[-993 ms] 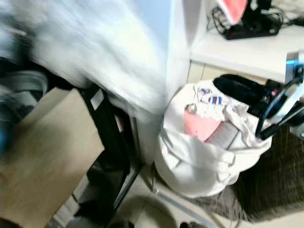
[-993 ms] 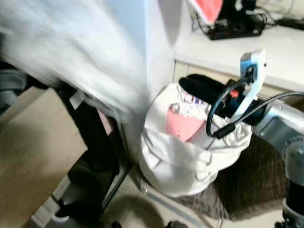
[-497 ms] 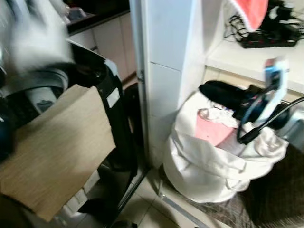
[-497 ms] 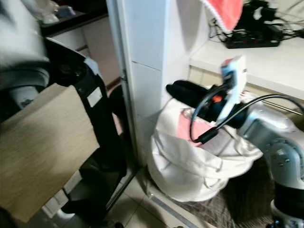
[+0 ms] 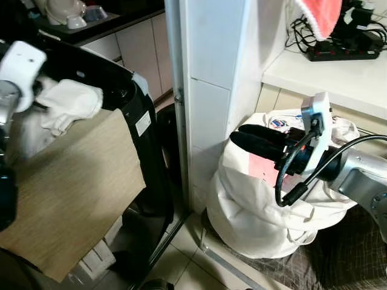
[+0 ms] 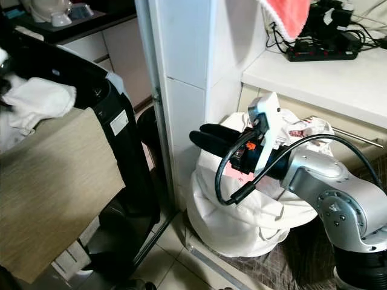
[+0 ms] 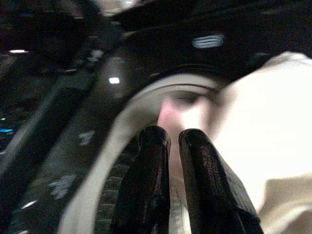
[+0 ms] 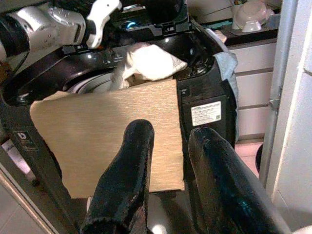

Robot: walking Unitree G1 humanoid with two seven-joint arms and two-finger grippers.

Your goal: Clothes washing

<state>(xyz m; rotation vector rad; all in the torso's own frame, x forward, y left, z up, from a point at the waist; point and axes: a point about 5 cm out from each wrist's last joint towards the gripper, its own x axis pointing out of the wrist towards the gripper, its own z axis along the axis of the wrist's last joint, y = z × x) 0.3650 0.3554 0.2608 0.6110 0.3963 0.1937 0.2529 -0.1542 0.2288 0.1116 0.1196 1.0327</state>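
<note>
A white cloth (image 5: 69,103) lies bunched over the rim of the black top-loading washing machine (image 5: 145,157), at its opening. My left gripper (image 7: 168,136) is shut, pointing into the drum, with the white cloth (image 7: 263,131) against its fingers. A white laundry bag (image 5: 254,205) stands on the floor to the right, with a pink garment (image 5: 263,168) and other clothes inside. My right gripper (image 5: 237,138) hovers open over the bag's left edge, nothing between its fingers, pointing toward the machine.
A tan wood-grain board (image 5: 72,193) covers the machine's front. A white pillar (image 5: 211,72) stands between machine and bag. Behind the bag, a shelf (image 5: 326,72) carries a power strip (image 5: 338,51) and a red cloth (image 5: 323,15) hangs above. A brown mat (image 5: 344,260) lies under the bag.
The white cloth, a large blur before the camera a second ago, now rests at the washer's opening. My right gripper has swung left across the top of the bag.
</note>
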